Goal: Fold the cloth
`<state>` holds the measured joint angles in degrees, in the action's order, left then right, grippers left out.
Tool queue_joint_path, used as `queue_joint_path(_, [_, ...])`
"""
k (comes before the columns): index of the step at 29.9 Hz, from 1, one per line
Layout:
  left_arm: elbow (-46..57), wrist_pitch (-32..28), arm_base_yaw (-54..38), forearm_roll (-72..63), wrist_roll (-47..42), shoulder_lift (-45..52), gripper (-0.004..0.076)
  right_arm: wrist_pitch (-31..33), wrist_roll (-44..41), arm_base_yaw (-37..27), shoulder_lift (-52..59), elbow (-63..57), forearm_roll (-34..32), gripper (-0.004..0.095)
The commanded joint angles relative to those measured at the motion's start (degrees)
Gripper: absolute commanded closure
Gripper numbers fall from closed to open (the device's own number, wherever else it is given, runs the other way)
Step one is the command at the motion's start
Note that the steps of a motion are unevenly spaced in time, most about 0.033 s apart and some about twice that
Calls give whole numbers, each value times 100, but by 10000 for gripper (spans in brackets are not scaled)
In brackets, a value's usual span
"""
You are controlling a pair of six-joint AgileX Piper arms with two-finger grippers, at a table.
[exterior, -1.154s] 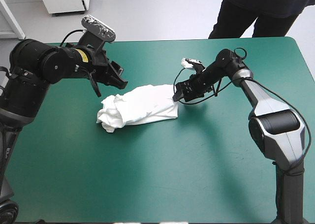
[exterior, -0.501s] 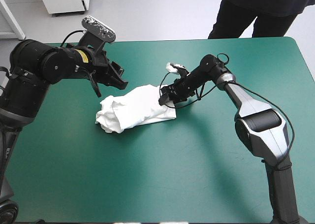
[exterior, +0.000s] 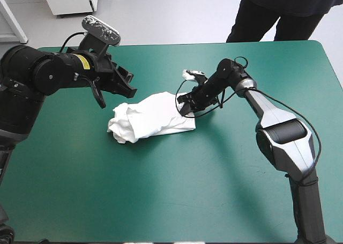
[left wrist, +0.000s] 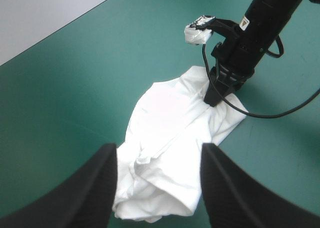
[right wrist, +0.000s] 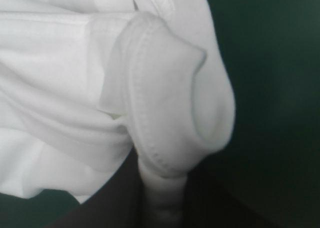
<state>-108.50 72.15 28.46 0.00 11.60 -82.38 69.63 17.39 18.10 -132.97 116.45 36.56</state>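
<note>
The white T-shirt [exterior: 153,117] lies as a folded, rumpled bundle near the middle of the table. My right gripper [exterior: 184,102] is at its far right corner, shut on a rolled hem [right wrist: 165,138]. That hem runs down between the black fingers [right wrist: 125,198]. My left gripper [exterior: 127,87] hovers open just beyond the bundle's left end, touching nothing. In the left wrist view the T-shirt [left wrist: 170,133] lies ahead of and between the spread fingers [left wrist: 102,188], and the right gripper [left wrist: 214,93] pinches its far edge.
Bare teal-green cover [exterior: 203,190] surrounds the bundle, widest toward the near edge. The table's far edge [exterior: 177,43] runs behind both arms.
My right gripper slid left over the shirt's corner and closed on it, then eased back slightly. The left arm rose and drew a little to the left.
</note>
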Motion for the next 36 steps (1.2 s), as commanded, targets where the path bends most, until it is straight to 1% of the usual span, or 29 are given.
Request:
queue_joint_path(1, [-147, 148, -7, -140, -58, 228, 346, 194, -147, -453, 490, 80, -1117, 913])
queue_joint_path(6, [-147, 148, -7, -164, -58, 228, 346, 194, -229, -1111, 960, -83, -1683, 913])
queue_joint_path(12, [-147, 148, -7, -204, -35, 228, 347, 194, -242, -2086, 1614, -1064, -2380, 913])
queue_joint_path(17, [-147, 111, -7, -225, -35, 228, 349, 194, -206, -2924, 2106, -1759, -2565, 913])
queue_joint_path(20, [-147, 83, -7, -273, 7, 228, 349, 194, -176, -3361, 2373, -1934, -2715, 913])
queue_joint_path(24, [-147, 75, -7, -398, 47, 228, 349, 113, -176, -3872, 2611, -2145, -2726, 913])
queue_joint_path(30, [-147, 95, -7, -398, 47, 228, 349, 115, -134, -4372, 2721, -2274, -2738, 913])
queue_joint_path(36, [-147, 116, -7, -398, 37, 228, 349, 60, -45, -4467, 2724, -2283, -2764, 913])
